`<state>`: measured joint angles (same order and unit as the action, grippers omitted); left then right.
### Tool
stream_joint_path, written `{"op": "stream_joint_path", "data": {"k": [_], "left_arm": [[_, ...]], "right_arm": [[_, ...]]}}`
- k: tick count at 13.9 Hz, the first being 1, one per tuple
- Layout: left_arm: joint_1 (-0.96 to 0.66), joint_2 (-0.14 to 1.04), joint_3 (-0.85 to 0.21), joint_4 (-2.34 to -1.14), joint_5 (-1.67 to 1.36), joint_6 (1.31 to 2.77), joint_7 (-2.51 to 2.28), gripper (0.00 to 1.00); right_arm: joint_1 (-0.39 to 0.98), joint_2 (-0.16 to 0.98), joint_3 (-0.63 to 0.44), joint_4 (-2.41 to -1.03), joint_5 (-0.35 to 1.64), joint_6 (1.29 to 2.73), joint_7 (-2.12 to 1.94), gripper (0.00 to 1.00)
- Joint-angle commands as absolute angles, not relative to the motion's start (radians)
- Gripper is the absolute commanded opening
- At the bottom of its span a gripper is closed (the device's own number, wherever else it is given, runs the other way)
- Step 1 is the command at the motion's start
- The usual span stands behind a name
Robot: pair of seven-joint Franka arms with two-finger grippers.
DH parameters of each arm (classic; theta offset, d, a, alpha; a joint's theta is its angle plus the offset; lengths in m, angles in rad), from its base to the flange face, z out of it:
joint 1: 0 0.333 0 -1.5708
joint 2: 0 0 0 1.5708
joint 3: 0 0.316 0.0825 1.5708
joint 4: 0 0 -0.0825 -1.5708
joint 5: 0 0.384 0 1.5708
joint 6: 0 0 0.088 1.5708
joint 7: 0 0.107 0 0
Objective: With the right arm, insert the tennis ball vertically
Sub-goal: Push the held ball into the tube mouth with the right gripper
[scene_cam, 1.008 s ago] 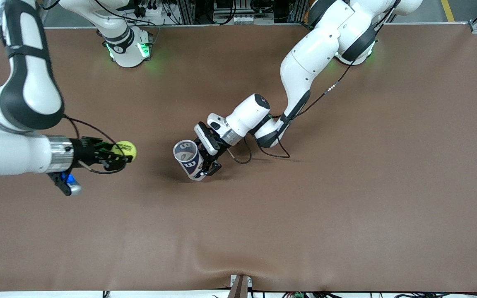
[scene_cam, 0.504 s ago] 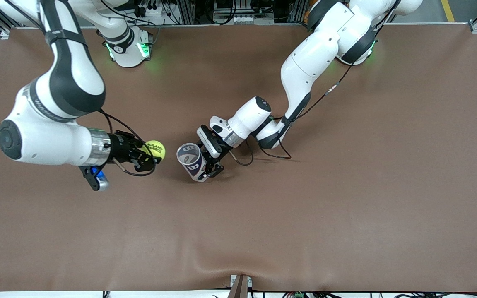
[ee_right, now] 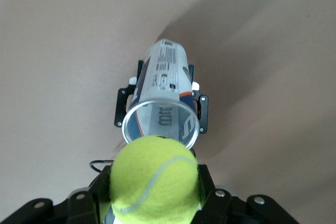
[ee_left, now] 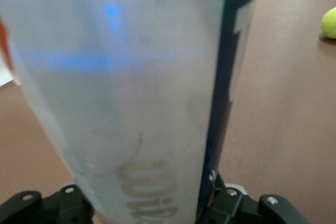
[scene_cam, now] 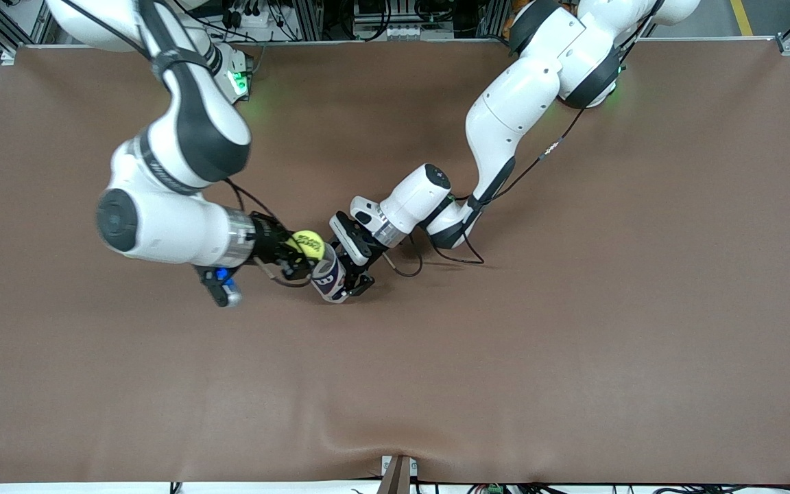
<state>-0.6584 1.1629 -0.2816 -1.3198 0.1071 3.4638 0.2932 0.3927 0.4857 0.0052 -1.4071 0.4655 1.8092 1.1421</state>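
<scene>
Right gripper (scene_cam: 297, 255) clamps the tennis ball (scene_cam: 307, 243) just above the can's (scene_cam: 330, 278) open mouth; left gripper (scene_cam: 354, 269) grips the upright can.

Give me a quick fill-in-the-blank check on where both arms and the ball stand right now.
1. The right gripper is shut on the ____.
2. The left gripper holds the tube with its open mouth facing ____.
3. The tennis ball sits just over the tube's ____, not yet inside.
4. The table surface is ____ in colour.

Missing words: tennis ball; up; mouth; brown
</scene>
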Motion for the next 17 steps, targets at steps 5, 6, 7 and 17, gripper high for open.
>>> {"op": "stream_joint_path", "data": {"k": [5, 6, 7, 17], "left_arm": [[-0.652, 1.173, -0.291, -1.313, 0.091, 3.484, 0.287, 0.79], [-0.652, 1.173, -0.291, -1.313, 0.091, 3.484, 0.287, 0.79], [-0.653, 1.173, -0.291, -1.313, 0.091, 3.484, 0.285, 0.79], [-0.652, 1.172, -0.291, -1.313, 0.092, 3.485, 0.285, 0.80]], "right_arm": [[0.416, 0.534, -0.006, -1.399, 0.380, 1.822, 1.154, 0.21], [0.413, 0.535, -0.005, -1.399, 0.380, 1.822, 1.154, 0.45], [0.413, 0.534, -0.006, -1.399, 0.380, 1.822, 1.154, 0.90], [0.396, 0.523, -0.009, -1.391, 0.379, 1.819, 1.135, 1.00]]}}
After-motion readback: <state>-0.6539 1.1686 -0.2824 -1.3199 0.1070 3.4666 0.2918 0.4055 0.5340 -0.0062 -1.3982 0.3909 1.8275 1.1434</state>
